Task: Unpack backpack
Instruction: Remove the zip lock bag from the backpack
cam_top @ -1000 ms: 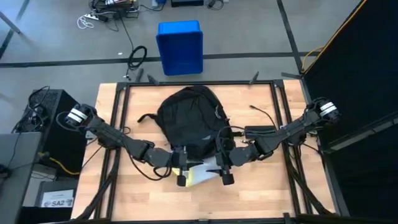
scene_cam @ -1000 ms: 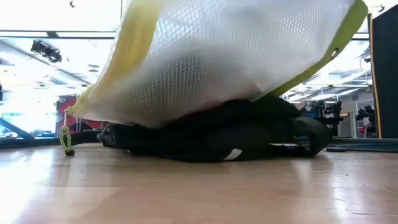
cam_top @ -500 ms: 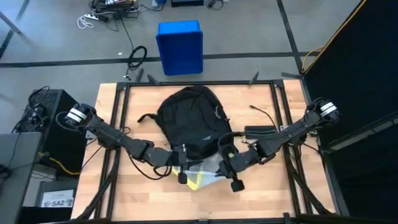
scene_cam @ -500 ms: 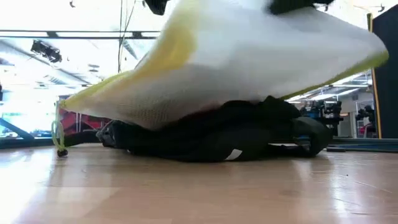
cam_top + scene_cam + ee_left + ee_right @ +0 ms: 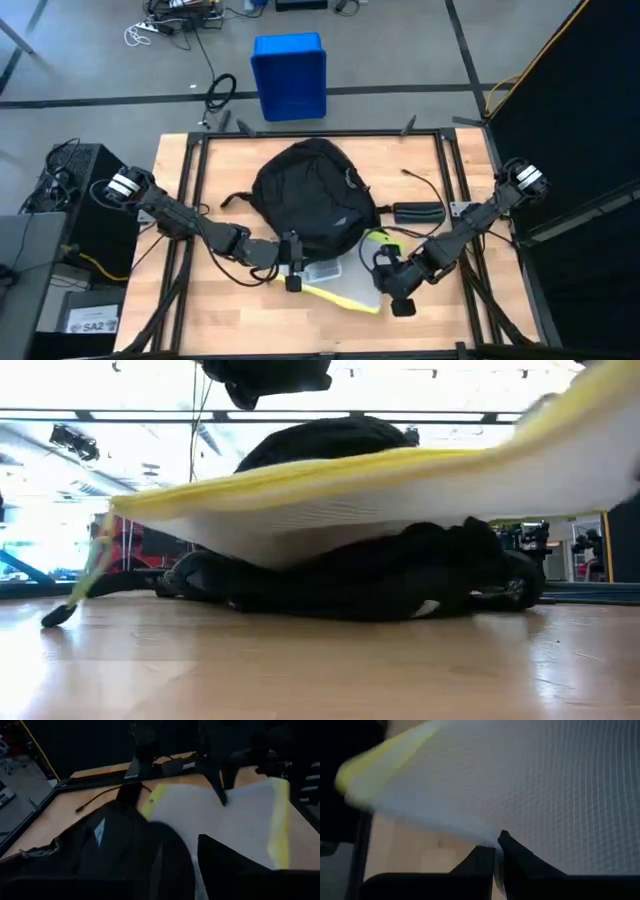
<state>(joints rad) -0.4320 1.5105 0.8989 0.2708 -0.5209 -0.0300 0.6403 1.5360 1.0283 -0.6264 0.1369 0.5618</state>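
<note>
The black backpack (image 5: 305,195) lies flat in the middle of the table. A white mesh pouch (image 5: 345,285) with a yellow border lies stretched out between the backpack's near end and my right gripper (image 5: 397,298), which is shut on it. In the low view the pouch (image 5: 350,490) hovers almost level in front of the backpack (image 5: 330,575). My left gripper (image 5: 292,280) stands open at the backpack's near end, just above the pouch's left end and apart from it. My right gripper pinches the pouch's white mesh edge (image 5: 495,842) between its two fingers, at the pouch's right end. The fingers come from the table's right side, slanting down. The pouch is lifted there and sags toward its left end, where a yellow cord (image 5: 75,595) trails onto the table.
A rigid black box (image 5: 418,212) and a thin cable (image 5: 415,178) lie to the right of the backpack. A blue bin (image 5: 290,75) stands on the floor beyond the far edge. Black frame rails (image 5: 190,200) run along the table's sides. Bare wood shows along the near edge.
My right gripper has moved toward the table's right and near edges, drawing the pouch out from the backpack's near end. The pouch, steeply tilted before, now hangs almost level. My left gripper has stayed by the backpack and let the pouch go.
</note>
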